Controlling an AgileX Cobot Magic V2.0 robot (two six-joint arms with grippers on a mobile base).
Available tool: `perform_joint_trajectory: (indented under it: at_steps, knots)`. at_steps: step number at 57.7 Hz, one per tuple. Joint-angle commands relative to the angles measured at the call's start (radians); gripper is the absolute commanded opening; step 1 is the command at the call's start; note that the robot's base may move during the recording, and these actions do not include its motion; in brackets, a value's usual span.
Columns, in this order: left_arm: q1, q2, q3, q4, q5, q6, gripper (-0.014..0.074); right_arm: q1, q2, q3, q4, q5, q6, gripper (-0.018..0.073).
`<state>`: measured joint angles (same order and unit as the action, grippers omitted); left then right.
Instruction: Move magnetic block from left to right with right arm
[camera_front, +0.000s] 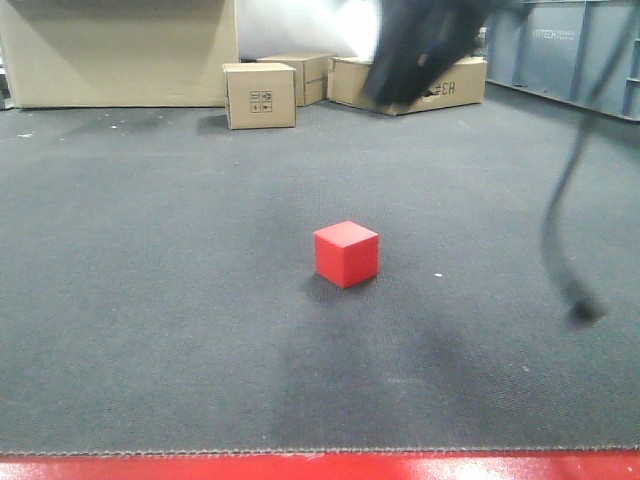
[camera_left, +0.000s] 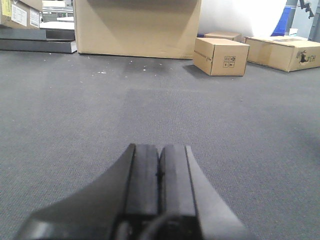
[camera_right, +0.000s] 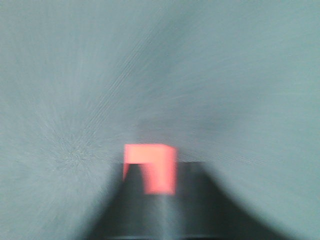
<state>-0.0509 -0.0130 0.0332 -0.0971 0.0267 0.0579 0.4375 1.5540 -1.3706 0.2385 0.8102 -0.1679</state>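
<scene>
The magnetic block (camera_front: 346, 253), a small bright red cube, rests on the dark grey carpeted surface near the middle of the front view. My right gripper (camera_front: 400, 75) is a dark motion-blurred mass high above and behind it, not touching it. In the blurred right wrist view the block (camera_right: 159, 167) shows beyond the fingertips of the right gripper (camera_right: 160, 172), which is nearly closed. My left gripper (camera_left: 160, 150) is shut with its pads pressed together and nothing between them, well above bare carpet.
Tan cardboard boxes (camera_front: 260, 95) (camera_left: 221, 56) stand along the far edge, with a larger one (camera_left: 137, 27) behind. A dark cable (camera_front: 560, 230) hangs at the right. The glossy red table rim (camera_front: 320, 468) runs along the near edge.
</scene>
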Motion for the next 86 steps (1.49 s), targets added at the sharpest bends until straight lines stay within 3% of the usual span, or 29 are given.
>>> perform_joint_trajectory:
  at_steps: [1,29,40,52,81,86]
  knots:
    - [0.000,-0.012,0.009,-0.005,-0.084,-0.006,-0.0126,-0.032,-0.157,0.028,0.008,-0.065,0.003,0.0065]
    - [0.000,-0.012,0.009,-0.005,-0.084,-0.006,-0.0126,-0.058,-0.817,0.620,0.006,-0.429,0.003,0.0062]
    - [0.000,-0.012,0.009,-0.005,-0.084,-0.006,-0.0126,-0.058,-1.047,0.780,0.006,-0.473,0.002,0.0062]
    - [0.000,-0.012,0.009,-0.005,-0.084,-0.006,-0.0126,-0.058,-1.168,0.834,0.006,-0.441,0.002,0.0062]
    - [0.000,-0.012,0.009,-0.005,-0.084,-0.006,-0.0126,-0.058,-1.170,0.834,0.005,-0.449,0.002,0.0062]
    - [0.000,-0.012,0.009,-0.005,-0.084,-0.006,-0.0126,-0.063,-1.178,0.834,-0.041,-0.464,0.002,0.0062]
